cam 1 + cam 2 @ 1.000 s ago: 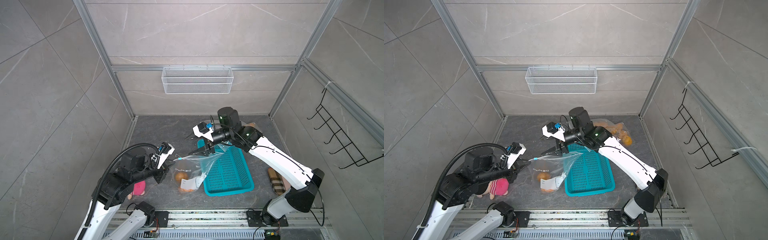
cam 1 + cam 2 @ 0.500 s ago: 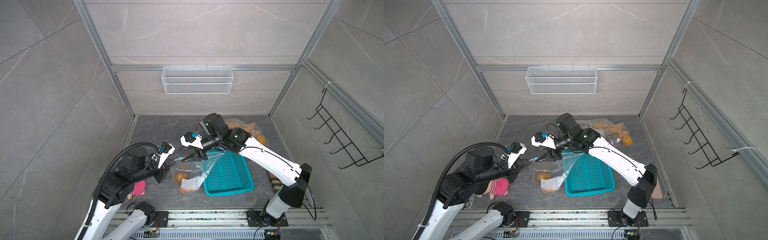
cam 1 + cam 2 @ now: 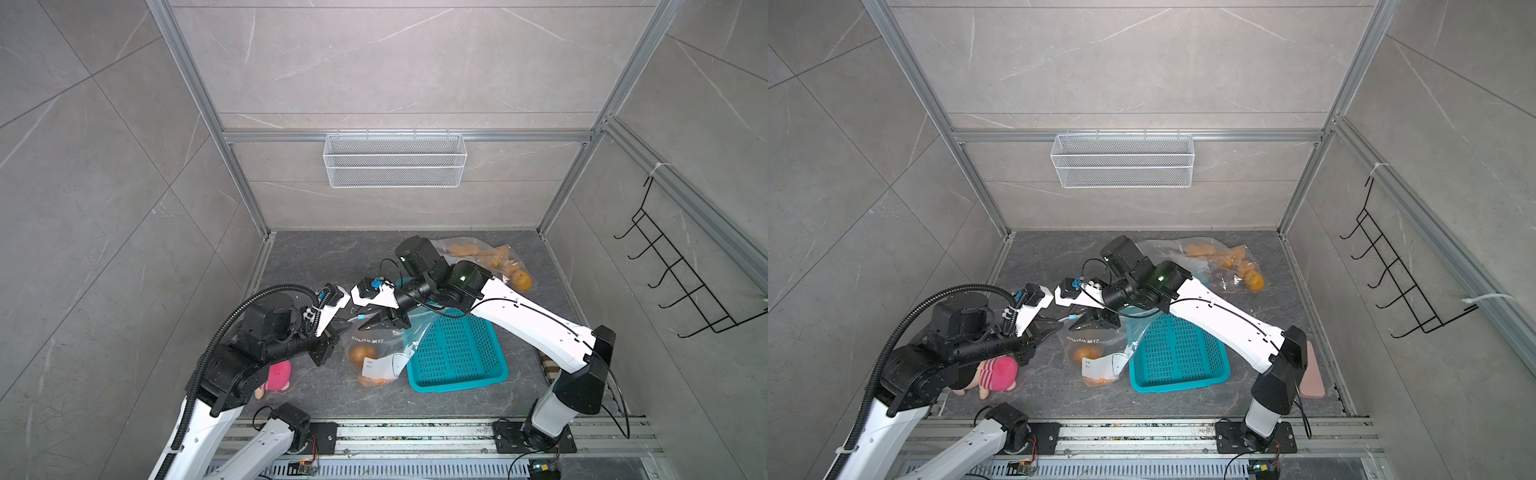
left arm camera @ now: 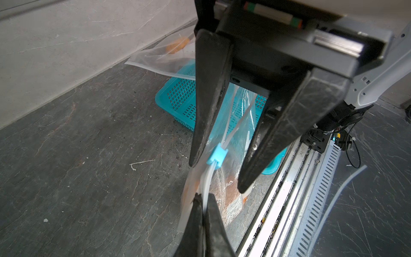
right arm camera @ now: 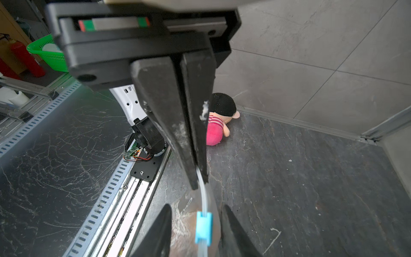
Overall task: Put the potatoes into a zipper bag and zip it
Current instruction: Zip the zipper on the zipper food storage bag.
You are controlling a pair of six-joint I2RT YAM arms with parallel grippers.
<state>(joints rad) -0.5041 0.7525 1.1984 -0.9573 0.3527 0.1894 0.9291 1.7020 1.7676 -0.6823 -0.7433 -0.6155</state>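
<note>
A clear zipper bag hangs upright at the left edge of the teal basket, with orange-tan potatoes in its bottom. My left gripper is shut on one end of the bag's top strip, as both top views show. The blue slider sits on that strip a short way from the left fingertips. My right gripper is open, its fingers on either side of the slider with a gap on each side. More potatoes lie in a second clear bag at the back right.
The teal basket lies on the floor under my right arm. A pink plush toy lies beside my left arm. A flat pink object lies by the right wall. A wire shelf hangs on the back wall, black hooks on the right wall.
My right arm has swung left toward the left gripper, over the bag's top strip. Its jaws have narrowed round the blue slider. The left arm has kept still, holding the bag.
</note>
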